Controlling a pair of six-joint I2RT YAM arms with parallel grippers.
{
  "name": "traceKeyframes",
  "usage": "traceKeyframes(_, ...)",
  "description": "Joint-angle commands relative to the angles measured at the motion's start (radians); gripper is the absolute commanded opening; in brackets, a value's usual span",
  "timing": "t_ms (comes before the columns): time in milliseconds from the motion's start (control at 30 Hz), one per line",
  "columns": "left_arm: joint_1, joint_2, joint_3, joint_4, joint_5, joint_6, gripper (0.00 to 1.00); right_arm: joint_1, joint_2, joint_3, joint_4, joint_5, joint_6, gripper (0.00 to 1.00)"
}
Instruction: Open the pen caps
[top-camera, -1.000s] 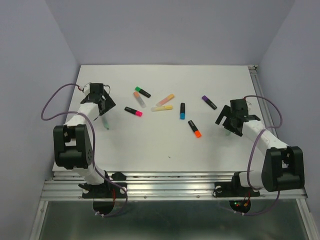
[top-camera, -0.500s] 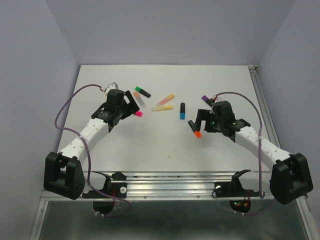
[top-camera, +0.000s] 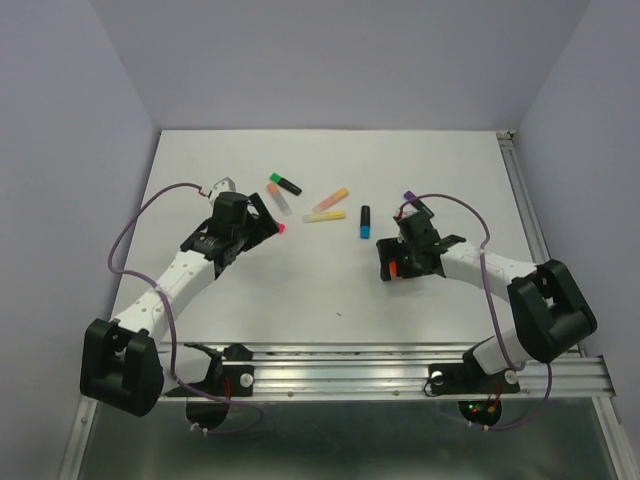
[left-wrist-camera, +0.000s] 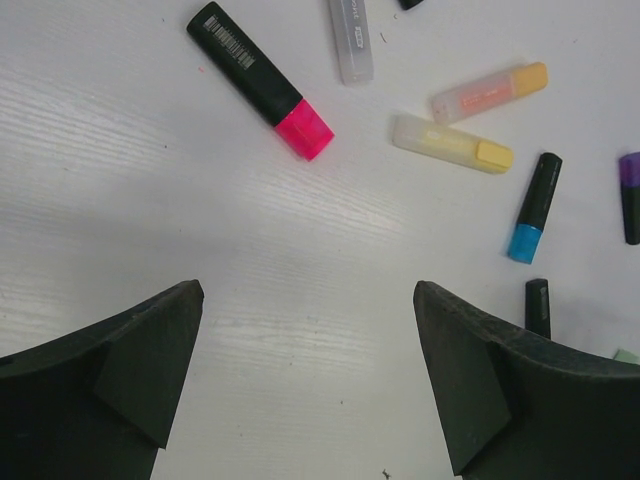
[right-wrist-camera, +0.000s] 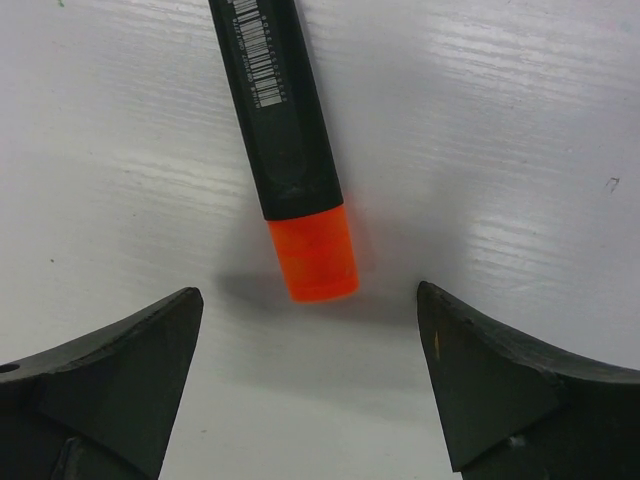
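Several markers lie on the white table (top-camera: 300, 290). My left gripper (top-camera: 262, 222) is open and empty, just short of the black marker with the pink cap (left-wrist-camera: 306, 130); in its wrist view the gripper (left-wrist-camera: 308, 300) hangs over bare table below that cap. My right gripper (top-camera: 392, 265) is open, with the orange cap (right-wrist-camera: 315, 255) of a black marker (right-wrist-camera: 272, 100) lying just beyond its fingertips (right-wrist-camera: 425, 300), untouched. The blue cap (top-camera: 364, 231), green cap (top-camera: 274, 178), a pastel orange marker (top-camera: 331, 199) and a pastel yellow marker (top-camera: 325, 215) lie between the arms. The purple cap (top-camera: 408, 197) shows beside the right arm.
A pale grey-pink marker (top-camera: 280, 200) lies next to the green-capped one. The table's right edge has a metal rail (top-camera: 520, 190). Cables loop from both arms above the table.
Both arms have swung from the table's sides in towards the middle: the left gripper to the pink-capped marker, the right gripper to the orange-capped marker. No marker has moved.
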Motion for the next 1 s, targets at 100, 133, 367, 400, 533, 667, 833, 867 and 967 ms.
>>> traceKeyframes(100,-0.004,-0.037,-0.013,0.023,0.010,-0.010,0.99,0.048,0.066,0.071,0.044,0.133,-0.041,0.89)
traceKeyframes(133,-0.005,-0.038,-0.015,0.023,0.011,-0.011,0.99,0.053,0.075,0.076,0.041,0.156,-0.041,0.88)
traceKeyframes(367,-0.005,-0.061,-0.027,0.020,0.005,-0.013,0.99,0.077,0.103,0.082,0.017,0.199,-0.029,0.60)
traceKeyframes(400,-0.006,-0.063,-0.028,0.015,0.005,-0.013,0.99,0.079,0.100,0.078,0.015,0.196,-0.029,0.56)
traceKeyframes(533,-0.006,-0.069,-0.027,0.015,0.002,-0.014,0.99,0.088,0.063,0.056,0.023,0.155,-0.038,0.41)
traceKeyframes(667,-0.006,-0.077,-0.028,0.012,0.029,-0.011,0.99,0.088,0.044,0.041,0.052,0.119,-0.044,0.24)
traceKeyframes(833,-0.031,-0.138,-0.058,0.050,0.133,-0.017,0.99,0.089,0.021,0.015,0.056,0.115,-0.020,0.11)
traceKeyframes(867,-0.039,-0.149,-0.067,0.063,0.149,-0.023,0.99,0.091,0.015,0.012,0.067,0.107,-0.020,0.11)
traceKeyframes(967,-0.074,-0.179,-0.111,0.148,0.238,-0.043,0.99,0.102,-0.040,-0.010,0.110,0.015,-0.033,0.08)
